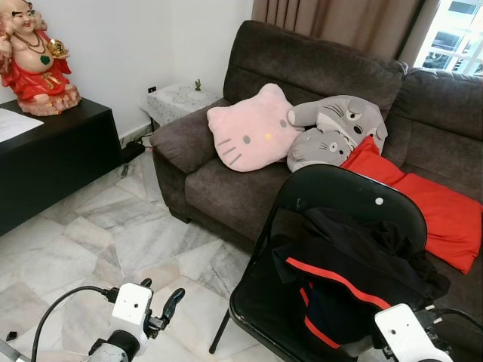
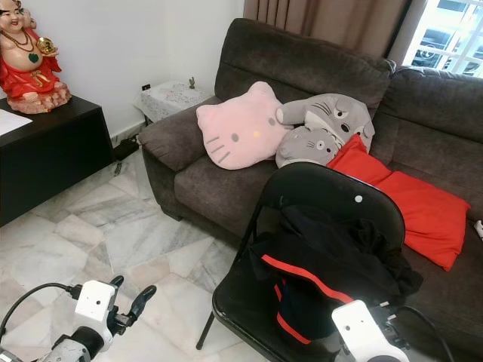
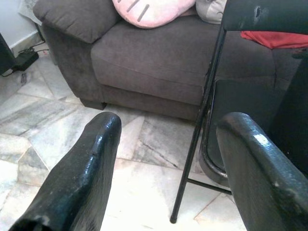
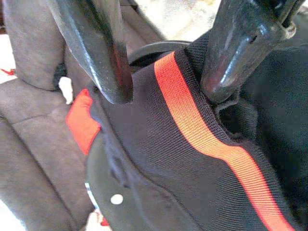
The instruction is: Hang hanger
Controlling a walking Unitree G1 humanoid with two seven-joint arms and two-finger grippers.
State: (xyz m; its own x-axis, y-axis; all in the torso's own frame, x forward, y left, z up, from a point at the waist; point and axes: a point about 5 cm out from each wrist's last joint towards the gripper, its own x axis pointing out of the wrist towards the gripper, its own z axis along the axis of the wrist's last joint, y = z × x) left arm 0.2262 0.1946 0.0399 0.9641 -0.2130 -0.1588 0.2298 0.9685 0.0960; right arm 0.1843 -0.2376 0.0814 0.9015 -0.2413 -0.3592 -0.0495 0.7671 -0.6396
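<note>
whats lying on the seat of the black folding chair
A crumpled black garment with orange-red stripes covers the black folding chair seat. The right pincer sits open just above it. No hanger shows; whatever lies beneath the cloth is hidden.

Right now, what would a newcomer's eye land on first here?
Probably the black folding chair straight ahead, with a black garment with red stripes heaped on its seat and the right gripper open just over that cloth. Behind it, a pink cat-face cushion and a red cushion lie on the dark brown sofa.

Chair [image 1: 355, 197] seat — under black garment [image 1: 362, 264]
</note>
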